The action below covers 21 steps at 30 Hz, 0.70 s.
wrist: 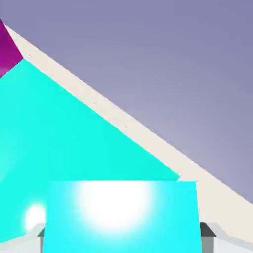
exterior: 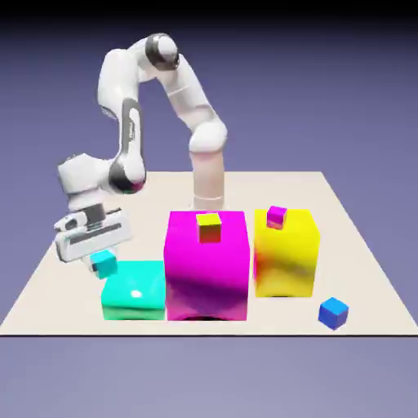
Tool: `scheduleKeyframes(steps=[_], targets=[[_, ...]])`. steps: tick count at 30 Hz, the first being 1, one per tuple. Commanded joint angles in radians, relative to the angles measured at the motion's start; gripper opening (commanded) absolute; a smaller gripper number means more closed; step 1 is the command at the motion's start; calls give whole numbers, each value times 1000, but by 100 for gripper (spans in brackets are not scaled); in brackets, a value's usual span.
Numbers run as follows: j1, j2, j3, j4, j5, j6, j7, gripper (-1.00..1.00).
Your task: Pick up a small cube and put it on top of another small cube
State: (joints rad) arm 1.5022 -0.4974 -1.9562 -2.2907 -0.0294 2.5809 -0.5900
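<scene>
The gripper [exterior: 103, 260] is closed on the small cyan cube [wrist: 122, 217], with one grey fingertip [wrist: 207, 237] against each side of it in the hand view. In the exterior view the cube sits tilted at the gripper's fingers, toward the exterior view's left, by the upper left corner of the large flat cyan block [exterior: 135, 292]. I cannot tell whether it touches that block.

The white arm [exterior: 120, 82] rises from its base behind the blocks, bends over at the top and comes down on the exterior view's left, the hand slightly tilted.

Beside the flat cyan block — on its exterior view's right — stands the large magenta block [exterior: 206, 282], which shows a small yellow cube [exterior: 209, 228] at its top, the cube's front face darkened to orange-red. Farther right is the large yellow block [exterior: 287, 261], with a small magenta cube [exterior: 277, 217] at its top. The small blue cube [exterior: 333, 313] lies on the bench [exterior: 269, 189] near its front edge, to the exterior view's right of the yellow block.

The hand view shows the held cube large at the bottom — a bright white glare on its face — with the flat cyan block behind it, a corner of the magenta block at the left edge, and a pale strip of bench running diagonally.
</scene>
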Motion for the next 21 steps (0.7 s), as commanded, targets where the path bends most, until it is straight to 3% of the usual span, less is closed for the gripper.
scheduleKeyframes(steps=[1, 21], targets=[[34, -11, 36, 30, -1, -33, 2, -100], [759, -222, 64, 354, -250, -388, -227, -100]])
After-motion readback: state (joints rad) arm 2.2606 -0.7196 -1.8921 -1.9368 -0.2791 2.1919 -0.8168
